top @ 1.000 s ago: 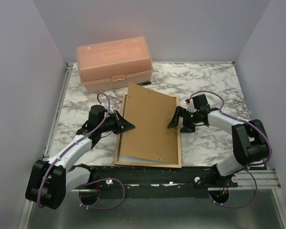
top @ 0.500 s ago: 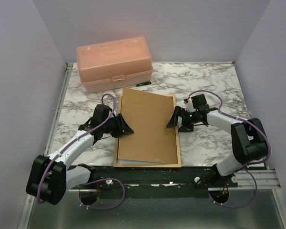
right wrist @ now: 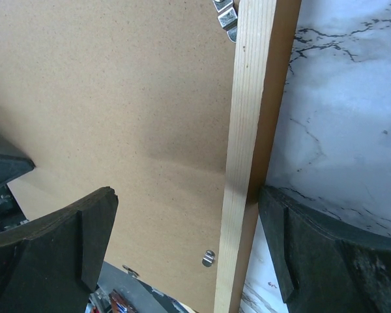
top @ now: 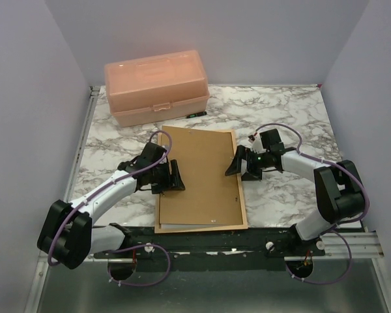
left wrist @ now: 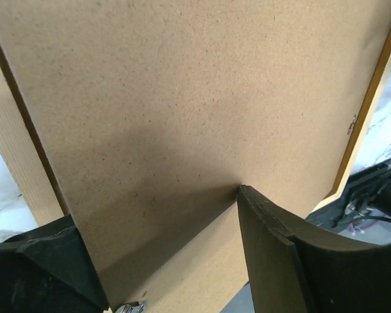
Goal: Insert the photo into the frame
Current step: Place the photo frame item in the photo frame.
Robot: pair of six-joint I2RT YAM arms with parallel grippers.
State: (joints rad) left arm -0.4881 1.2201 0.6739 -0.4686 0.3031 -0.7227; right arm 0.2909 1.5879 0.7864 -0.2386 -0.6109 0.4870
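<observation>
The orange-brown wooden frame (top: 242, 195) lies face down on the marble table, and a plain brown backing board (top: 202, 176) lies slightly tilted on it. The photo is hidden beneath the board. My left gripper (top: 174, 176) is open above the board's left part. In the left wrist view the board (left wrist: 182, 98) fills the picture, and one black finger (left wrist: 280, 254) touches it with its tip. My right gripper (top: 237, 163) is open and straddles the frame's right rail (right wrist: 254, 130). Its outer finger (right wrist: 313, 248) rests against the rail's outer side, and its inner finger hovers over the board (right wrist: 117, 98).
A pink plastic box (top: 156, 85) stands at the back left, close to the frame's far edge. Small metal turn clips (right wrist: 208, 259) sit along the frame's inner edge. The black mounting rail (top: 215, 236) runs just below the frame's near edge. Walls enclose the table on three sides.
The backing board, held tilted up by my left gripper, has come down most of the way into the frame. My left gripper has opened, let it go and moved a little toward the frame's near edge. The right gripper barely moved.
</observation>
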